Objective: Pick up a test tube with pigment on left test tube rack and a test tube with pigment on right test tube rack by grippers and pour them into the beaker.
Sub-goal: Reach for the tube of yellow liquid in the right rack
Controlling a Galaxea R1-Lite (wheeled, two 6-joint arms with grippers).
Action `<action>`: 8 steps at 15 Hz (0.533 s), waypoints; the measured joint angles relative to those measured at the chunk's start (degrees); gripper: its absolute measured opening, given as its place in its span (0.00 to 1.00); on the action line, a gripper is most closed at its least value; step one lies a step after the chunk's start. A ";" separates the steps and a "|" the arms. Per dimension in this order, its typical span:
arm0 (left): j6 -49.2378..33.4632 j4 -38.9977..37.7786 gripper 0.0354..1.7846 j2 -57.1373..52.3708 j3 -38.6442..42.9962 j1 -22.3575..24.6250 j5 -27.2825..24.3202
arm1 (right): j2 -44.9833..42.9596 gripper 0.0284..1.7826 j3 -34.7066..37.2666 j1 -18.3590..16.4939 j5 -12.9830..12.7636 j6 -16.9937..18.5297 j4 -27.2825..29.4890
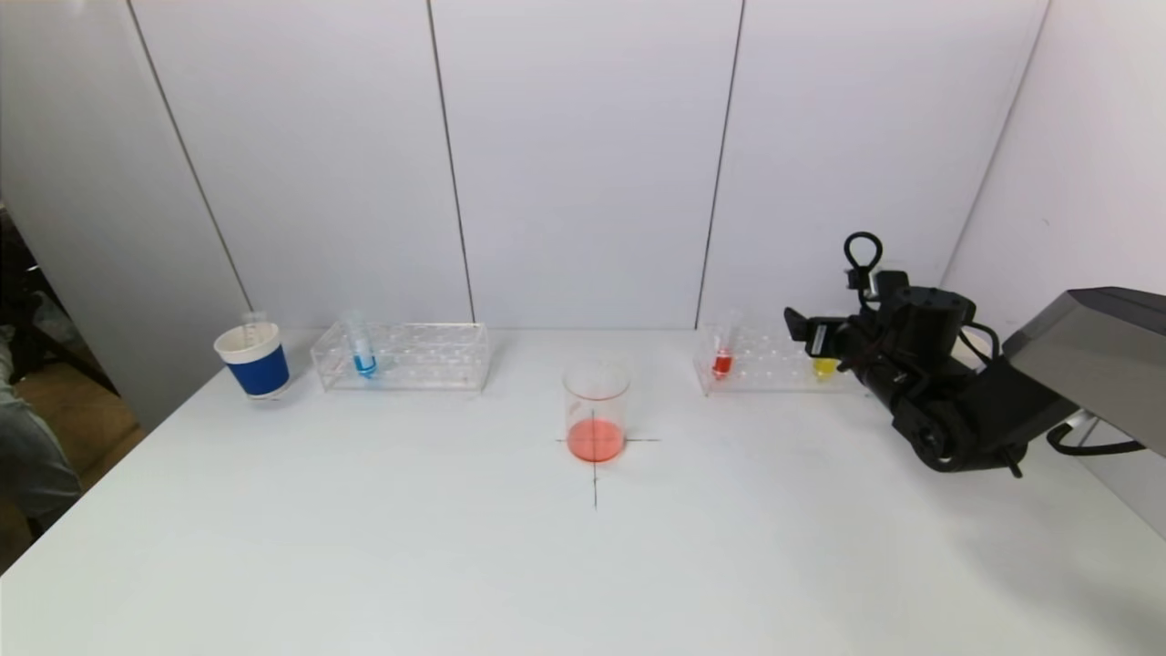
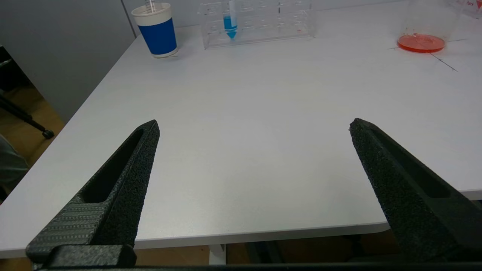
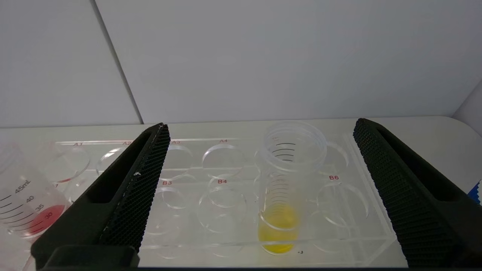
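We are seeing the yellow tube standing upright in the right rack, its long axis vertical and its open, ringed mouth facing up; yellow pigment is sitting in its tapered bottom. The red tube is standing near the other end of the same rack, leaning slightly, with red pigment in its tip. On the left rack the blue tube is tilting a little, mouth up, blue pigment low in its cone.

Both racks are looking like clear acrylic boxes with round holes in rows, the right one carrying red printed labels. The tubes are transparent plastic with black graduation lines. The beaker is a clear cylinder standing upright on a black cross drawn on the white bench, between the two racks, and holding a shallow layer of orange-red liquid. A blue and white paper cup is standing just beside the left rack.

Our right gripper is hovering at the right rack with its black, cross-hatched fingers spread wide on either side of the yellow tube, touching nothing. Our left gripper is hanging over the near bench edge, well apart from the left rack, its fingers likewise gaping and carrying nothing.
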 joint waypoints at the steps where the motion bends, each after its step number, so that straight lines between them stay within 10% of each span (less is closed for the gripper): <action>1: 0.02 0.00 0.99 0.00 0.00 0.00 -0.02 | 0.38 0.99 -0.46 -0.13 0.00 0.02 0.05; 8: 0.02 0.00 0.99 0.02 0.00 -0.01 -0.02 | 2.69 0.99 -3.30 -1.22 0.05 0.09 1.33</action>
